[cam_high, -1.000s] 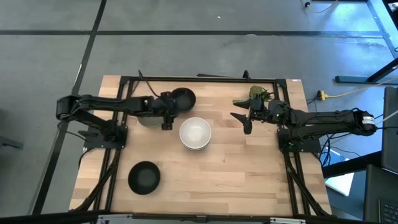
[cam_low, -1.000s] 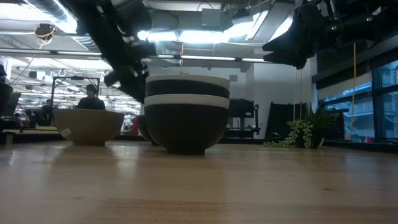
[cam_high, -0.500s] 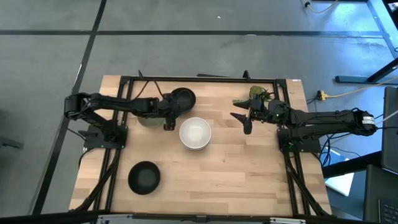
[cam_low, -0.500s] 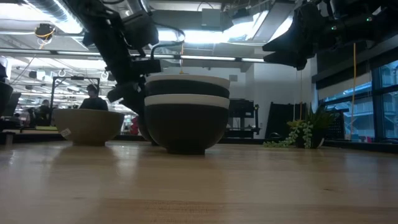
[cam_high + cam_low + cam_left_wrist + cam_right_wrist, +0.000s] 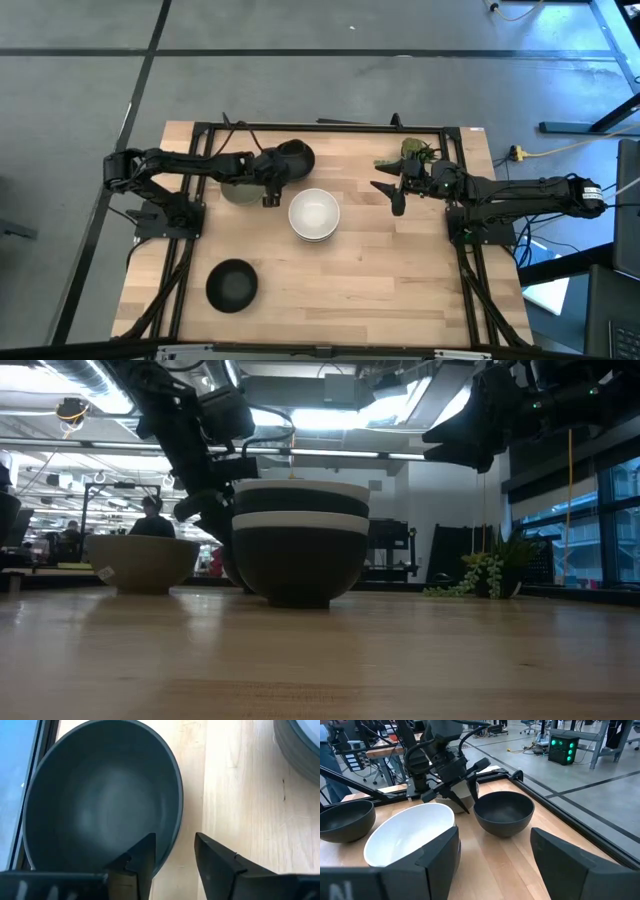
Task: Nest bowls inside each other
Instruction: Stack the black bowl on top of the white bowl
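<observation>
Two end effectors are ours: the left end effector (image 5: 268, 186) is open, its fingers (image 5: 141, 857) straddling the rim of the black bowl (image 5: 292, 158) near the bench's (image 5: 400, 280) far edge — apparently set for a rim pinch toward the central stack (image 5: 314, 215). The right end effector (image 5: 394, 192) hovers open and empty beside the stack, clear of that path.

The left gripper (image 5: 268, 190) sits lower and slightly farther along the bench than a second ago, its open fingers (image 5: 141, 857) now straddling the rim of the black bowl (image 5: 102, 800) (the arm's elbow has swung inward too).
</observation>
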You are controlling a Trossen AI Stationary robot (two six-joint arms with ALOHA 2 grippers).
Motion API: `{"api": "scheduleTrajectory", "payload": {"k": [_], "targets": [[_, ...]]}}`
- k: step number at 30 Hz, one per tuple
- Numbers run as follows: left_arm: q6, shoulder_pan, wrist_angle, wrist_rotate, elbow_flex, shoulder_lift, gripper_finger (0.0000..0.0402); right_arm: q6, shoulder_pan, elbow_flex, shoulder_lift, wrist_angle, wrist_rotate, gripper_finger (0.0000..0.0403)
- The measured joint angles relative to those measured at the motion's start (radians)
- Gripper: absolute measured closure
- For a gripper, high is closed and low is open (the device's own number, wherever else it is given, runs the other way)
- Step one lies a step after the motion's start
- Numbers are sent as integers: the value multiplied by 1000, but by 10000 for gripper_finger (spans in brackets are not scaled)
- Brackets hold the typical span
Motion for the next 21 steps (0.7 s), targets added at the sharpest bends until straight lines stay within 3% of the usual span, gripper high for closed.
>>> {"api": "scheduleTrajectory", "payload": {"k": [7,18,21], "targets": [[-2,0,-10,0,0,0,296,0,0,0,0,0,0,155],[-8,0,-16,-8,0,0,388,0,0,0,0,0,0,155],[-20,0,-16,-34,-2,0,393,0,0,0,0,1,0,155]]}}
